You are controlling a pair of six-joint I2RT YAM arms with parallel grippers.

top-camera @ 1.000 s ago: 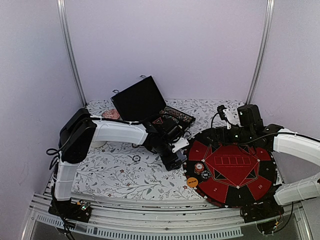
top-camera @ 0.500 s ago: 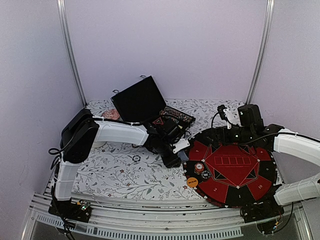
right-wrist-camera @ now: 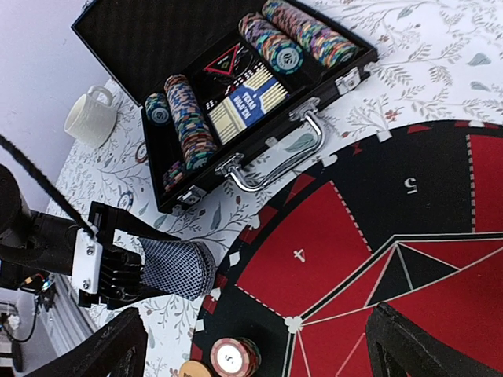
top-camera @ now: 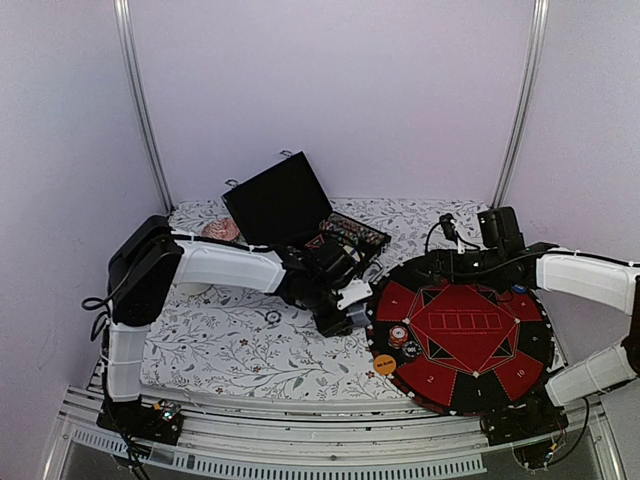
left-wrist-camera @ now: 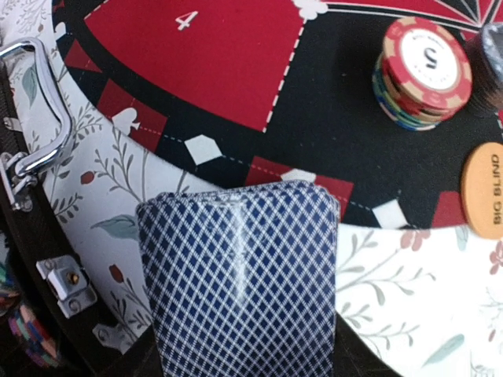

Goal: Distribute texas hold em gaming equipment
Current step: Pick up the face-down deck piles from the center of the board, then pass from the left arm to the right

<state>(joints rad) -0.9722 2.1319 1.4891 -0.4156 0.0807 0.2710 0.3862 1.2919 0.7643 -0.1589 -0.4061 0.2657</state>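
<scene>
My left gripper (top-camera: 347, 314) is shut on a deck of cards with blue-and-white diamond backs (left-wrist-camera: 244, 283). It holds the deck just over the left rim of the round red-and-black poker mat (top-camera: 470, 330), near the field marked 4. The deck also shows in the right wrist view (right-wrist-camera: 177, 267). A stack of chips topped by a red "5" chip (left-wrist-camera: 422, 72) and an orange Big Blind disc (left-wrist-camera: 483, 190) lie on the mat's near-left rim. My right gripper (right-wrist-camera: 263, 353) is open and empty, hovering above the mat's far side.
An open black case (right-wrist-camera: 228, 102) with rows of chips and a boxed deck stands behind the mat on the floral cloth. A cream cup (right-wrist-camera: 90, 118) sits left of the case. A pink dish (top-camera: 222, 229) lies at the back left.
My left arm has shifted a little, bringing the deck slightly away from the mat's rim. My right arm has drawn back a little over the far side of the mat.
</scene>
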